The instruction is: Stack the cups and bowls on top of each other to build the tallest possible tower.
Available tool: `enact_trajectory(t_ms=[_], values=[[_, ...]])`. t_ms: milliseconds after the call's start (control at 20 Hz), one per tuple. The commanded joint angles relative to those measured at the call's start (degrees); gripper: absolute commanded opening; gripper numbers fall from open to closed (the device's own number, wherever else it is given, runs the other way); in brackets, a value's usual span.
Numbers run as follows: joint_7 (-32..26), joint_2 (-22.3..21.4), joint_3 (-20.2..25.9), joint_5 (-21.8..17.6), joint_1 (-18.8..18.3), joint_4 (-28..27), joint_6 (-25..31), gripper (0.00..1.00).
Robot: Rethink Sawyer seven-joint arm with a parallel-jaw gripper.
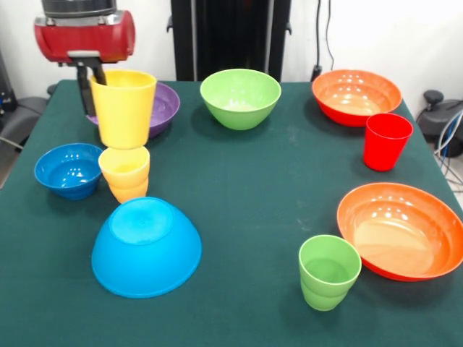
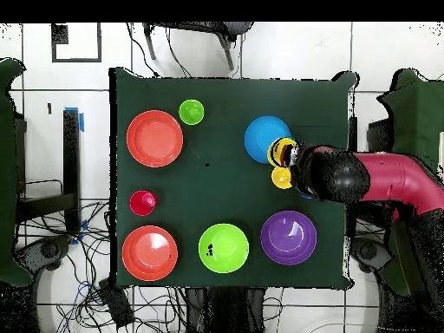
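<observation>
the large yellow cup (image 1: 124, 107) hangs upright clear of the worktop (image 1: 246, 217), the tool (image 1: 94, 78) clamped on its left rim, just in front of the smaller yellow cup (image 1: 125, 172) that stands just behind the overturned light-blue bowl (image 1: 146, 246). that bowl carries nothing yet; the small dark-blue bowl (image 1: 69, 169) sits just beside the smaller cup and the purple bowl (image 1: 163, 108) behind. risk: a one-sided rim grip may let the held cup tilt, so a lowering could clip the standing cup or land off-centre on the bowl's base and slide off.
</observation>
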Motion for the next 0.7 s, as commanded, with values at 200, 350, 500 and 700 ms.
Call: enact_trajectory(t_ms=[200, 350, 500, 700], values=[[-19.8, 7.2, 1.3, -3.7, 3.1, -10.0, 9.1, 0.0], [-19.8, 10.5, 0.7, -5.8, 3.5, -11.0, 6.6, 0.0], [-21.1, 11.7, 1.4, -6.3, 3.3, -10.8, 6.2, 0.0], [-22.0, 11.8, 1.8, -6.5, 2.9, -10.5, 7.0, 0.0]])
